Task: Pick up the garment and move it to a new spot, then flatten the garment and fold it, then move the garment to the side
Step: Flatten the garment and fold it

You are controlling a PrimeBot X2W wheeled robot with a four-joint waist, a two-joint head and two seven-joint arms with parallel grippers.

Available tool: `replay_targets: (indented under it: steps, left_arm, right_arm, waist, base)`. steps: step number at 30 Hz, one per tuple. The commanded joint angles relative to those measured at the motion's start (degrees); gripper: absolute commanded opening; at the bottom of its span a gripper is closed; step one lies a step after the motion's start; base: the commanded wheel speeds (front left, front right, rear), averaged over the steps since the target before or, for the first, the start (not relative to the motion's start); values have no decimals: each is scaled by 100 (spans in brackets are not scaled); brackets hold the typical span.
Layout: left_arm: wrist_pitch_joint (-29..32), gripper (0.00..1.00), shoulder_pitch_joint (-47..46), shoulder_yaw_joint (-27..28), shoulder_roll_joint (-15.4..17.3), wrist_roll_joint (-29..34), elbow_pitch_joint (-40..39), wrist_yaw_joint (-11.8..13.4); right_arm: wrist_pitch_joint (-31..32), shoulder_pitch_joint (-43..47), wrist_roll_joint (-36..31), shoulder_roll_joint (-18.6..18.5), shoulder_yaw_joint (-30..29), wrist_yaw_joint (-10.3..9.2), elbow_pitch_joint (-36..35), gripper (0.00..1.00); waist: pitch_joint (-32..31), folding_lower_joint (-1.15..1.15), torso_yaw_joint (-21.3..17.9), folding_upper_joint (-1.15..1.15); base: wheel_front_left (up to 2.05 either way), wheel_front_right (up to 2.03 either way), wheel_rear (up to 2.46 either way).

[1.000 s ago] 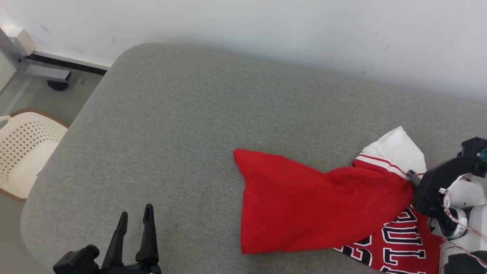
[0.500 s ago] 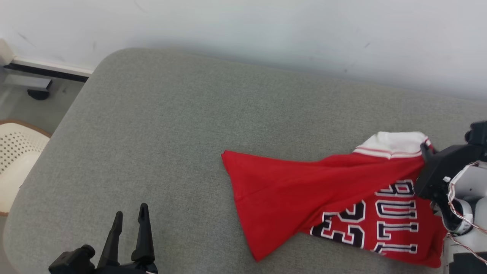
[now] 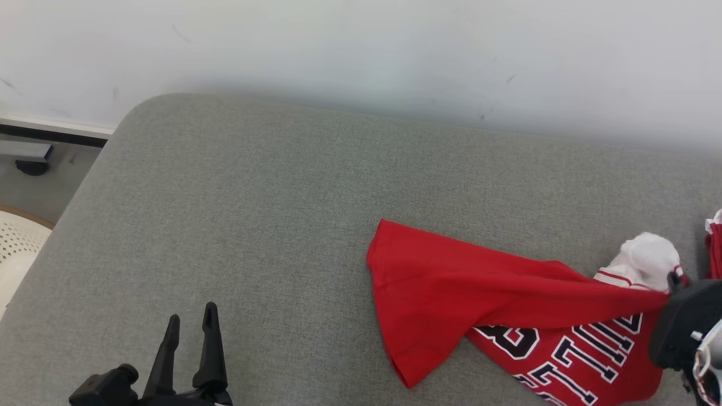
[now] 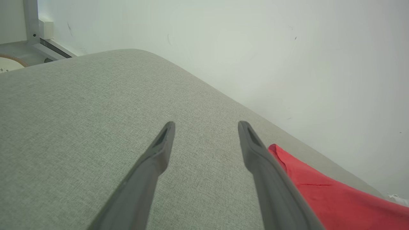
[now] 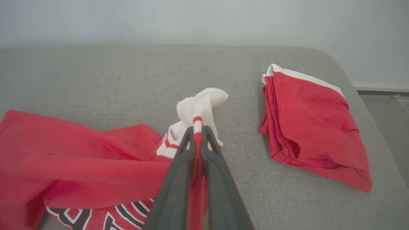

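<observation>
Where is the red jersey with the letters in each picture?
Head view: the red jersey, lower right on the grey cushion.
Left wrist view: lower right corner.
Right wrist view: lower left, pinched in the right gripper.
Shared landmark: the grey cushion under the white wall.

Red garment (image 3: pixel 451 293) with dark lettering and a white sleeve (image 3: pixel 646 259), draped across a grey padded surface (image 3: pixel 254 197), right pincer (image 3: pixel 673 280) clamped on its sleeve end, left pincer (image 3: pixel 192 314) well to its left, fingers parted, white wall (image 3: pixel 361 51) beyond it
</observation>
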Motion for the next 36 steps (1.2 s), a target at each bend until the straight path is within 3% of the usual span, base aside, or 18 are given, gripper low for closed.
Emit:
replay_targets:
  steps: [1,3,4,5,14,15,21,31,36]
  left_arm:
    - [17,100,-9,-4,-5,-18,1,-21]
    - [54,100,-31,-54,-17,-20,19,-37]
    - [104,100,-41,-91,-22,-39,42,-43]
    - [190,100,-44,-159,-32,-59,76,-70]
    - [1189,100,-41,-1113,6,45,249,-528]
    - [1340,100,-105,-1379,-41,125,267,-648]
    - [1575,100,-344,-2041,-111,506,507,-812]
    - [1716,100,-709,-2145,-291,522,1083,-744]
    - [1883,100,-828,-2081,-300,498,1381,-516]
  right_arm:
    - [-27,39,-124,12,-3,-12,117,0]
    - [-88,-44,-258,21,5,-12,444,0]
    - [-154,-101,-281,18,26,-12,600,7]
    - [-165,-114,-211,21,16,-12,785,100]
    - [-656,-24,58,23,-372,-12,1069,100]
    - [-771,83,136,17,-476,-12,982,100]
    - [-908,315,354,23,-557,-12,787,100]
    - [-1065,417,522,22,-368,-12,704,100]
    - [-1130,383,604,21,-278,-12,806,100]
  waist:
    - [-6,0,8,0]
    - [-12,0,29,0]
    - [-14,0,47,0]
    - [-18,0,73,0]
    - [-143,0,132,0]
    - [-183,0,81,0]
    - [-255,0,-282,0]
    - [-118,0,-947,0]
    - [-59,0,-1184,0]
  base:
    - [0,0,0]
    - [0,0,0]
    - [0,0,0]
    - [0,0,0]
    - [0,0,0]
    - [0,0,0]
    - [0,0,0]
    - [0,0,0]
    - [0,0,0]
